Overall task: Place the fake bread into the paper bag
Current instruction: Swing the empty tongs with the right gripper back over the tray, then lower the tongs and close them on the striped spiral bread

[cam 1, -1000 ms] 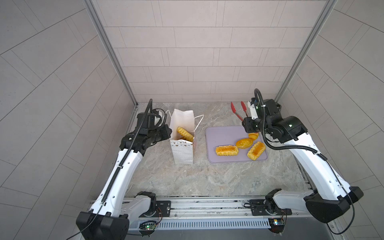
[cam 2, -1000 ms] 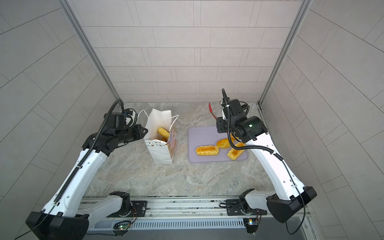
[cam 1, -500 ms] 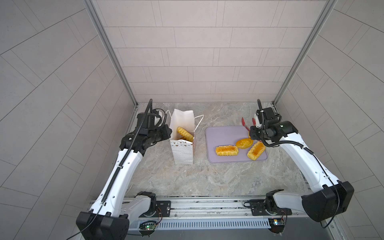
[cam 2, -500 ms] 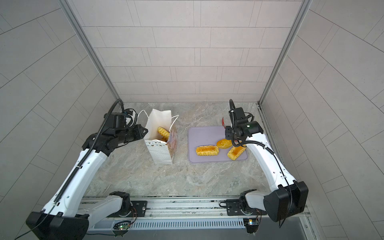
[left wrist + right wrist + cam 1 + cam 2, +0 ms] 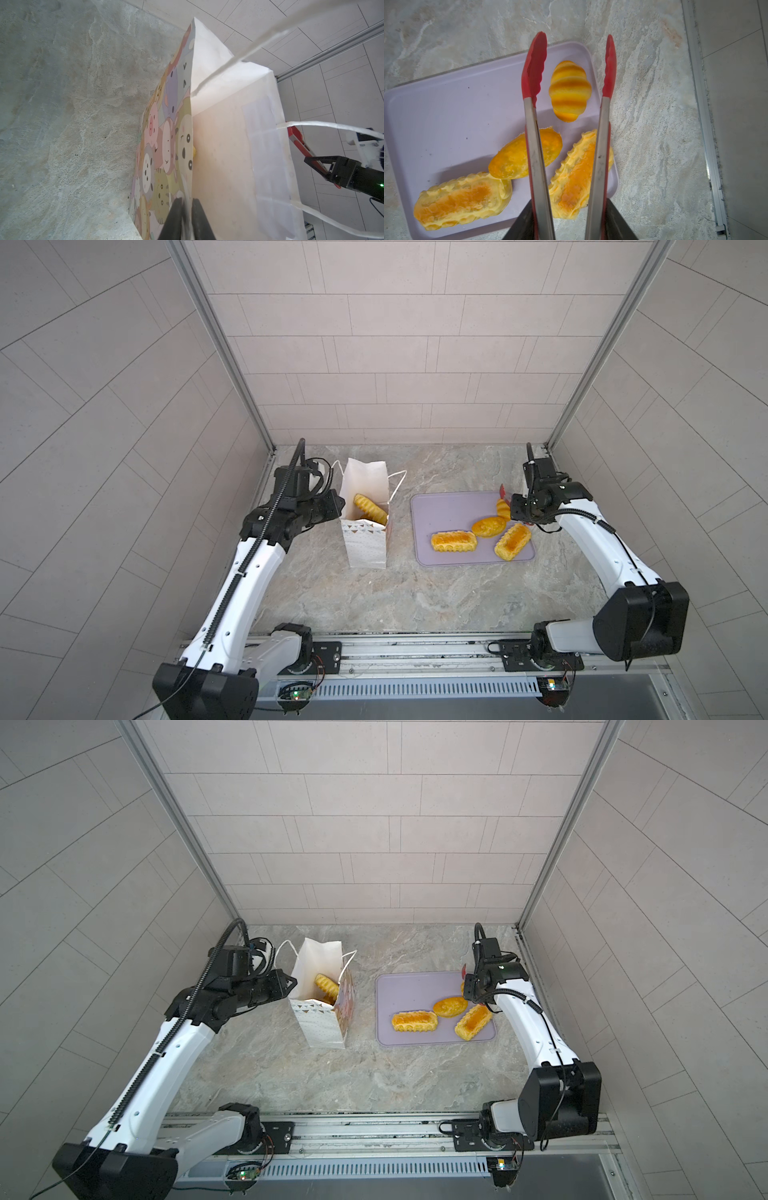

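Note:
The white paper bag (image 5: 365, 547) (image 5: 320, 1023) stands open left of the tray, with a ridged piece of fake bread (image 5: 370, 509) (image 5: 326, 986) inside. My left gripper (image 5: 338, 510) (image 5: 187, 204) is shut on the bag's rim (image 5: 190, 145). My right gripper (image 5: 521, 510) (image 5: 569, 205) is shut on red-tipped metal tongs (image 5: 534, 68). Their arms are spread on either side of a striped bun (image 5: 570, 91) (image 5: 502, 508) without touching it. An oval bun (image 5: 488, 526) (image 5: 517, 158) and two long loaves (image 5: 453, 541) (image 5: 512, 542) also lie on the tray.
The flat lilac tray (image 5: 449, 506) (image 5: 411, 986) (image 5: 446, 104) lies on the marble table right of the bag. The bag's cord handles (image 5: 332, 125) hang loose. The cell's right wall and its metal rail (image 5: 704, 124) run close beside the tray.
My right arm has swung right and come down, bringing the tongs from behind the tray to over its far right corner. The tongs have spread slightly. The left arm and bag are unmoved.

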Controlling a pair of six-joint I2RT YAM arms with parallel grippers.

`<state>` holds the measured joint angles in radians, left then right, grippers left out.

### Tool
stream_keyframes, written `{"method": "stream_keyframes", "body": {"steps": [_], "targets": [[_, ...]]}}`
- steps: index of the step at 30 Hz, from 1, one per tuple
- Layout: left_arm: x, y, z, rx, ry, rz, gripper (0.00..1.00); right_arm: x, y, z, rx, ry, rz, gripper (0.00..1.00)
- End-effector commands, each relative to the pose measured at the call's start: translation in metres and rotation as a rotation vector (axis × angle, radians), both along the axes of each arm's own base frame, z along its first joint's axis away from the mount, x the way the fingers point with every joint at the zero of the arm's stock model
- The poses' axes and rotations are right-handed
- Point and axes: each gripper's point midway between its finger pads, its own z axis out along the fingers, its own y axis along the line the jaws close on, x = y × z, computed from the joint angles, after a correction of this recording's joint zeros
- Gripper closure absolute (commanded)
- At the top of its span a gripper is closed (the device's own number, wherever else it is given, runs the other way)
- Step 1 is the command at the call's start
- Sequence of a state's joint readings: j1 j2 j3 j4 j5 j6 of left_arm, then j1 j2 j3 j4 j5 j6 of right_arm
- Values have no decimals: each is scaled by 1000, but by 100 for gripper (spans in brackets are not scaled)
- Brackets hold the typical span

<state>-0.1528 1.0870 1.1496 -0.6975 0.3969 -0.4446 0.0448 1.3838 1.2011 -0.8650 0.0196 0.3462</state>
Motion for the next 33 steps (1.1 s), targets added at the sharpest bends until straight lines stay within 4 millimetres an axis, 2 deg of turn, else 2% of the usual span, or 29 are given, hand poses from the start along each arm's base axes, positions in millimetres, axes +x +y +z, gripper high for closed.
{"method": "stream_keyframes", "body": {"steps": [1,21,28,33], "targets": [[0,0,0,-2,-14,-7,86,5,-3,-5,-6,0,-24,51],[0,0,-3,-4,-12,-7,86,11,-1,-34,8,86,-32,52],[1,0,-2,-5,-12,-5,85,10,-3,-43,24,111,-47,55],[2,0,-3,-4,-10,-4,86,10,-4,-41,30,104,-55,60]]}}
